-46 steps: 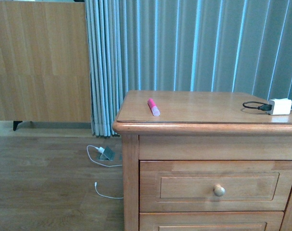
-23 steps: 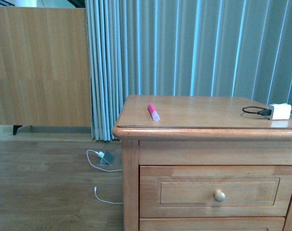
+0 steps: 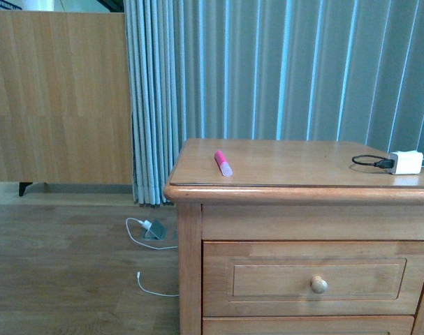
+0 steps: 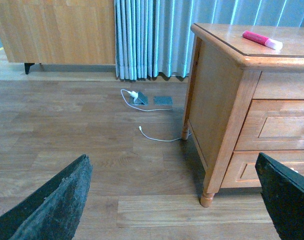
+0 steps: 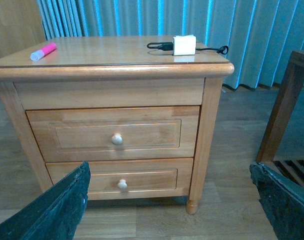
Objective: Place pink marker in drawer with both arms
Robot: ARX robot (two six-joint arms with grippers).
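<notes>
The marker point(image 3: 223, 162) lies on the tabletop point(image 3: 295, 167) near its left front edge, well apart from the charger point(image 3: 406, 162). The drawer point(image 3: 318, 278) below is shut; open floor point(image 3: 72, 265) lies left. Your left tool point(image 4: 172, 165) and right tool point(image 5: 169, 170) gape wide, holding nothing.

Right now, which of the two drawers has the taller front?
The upper drawer, just under the cabinet top; its front is visibly taller than that of the lower drawer. Both are shut.
</notes>
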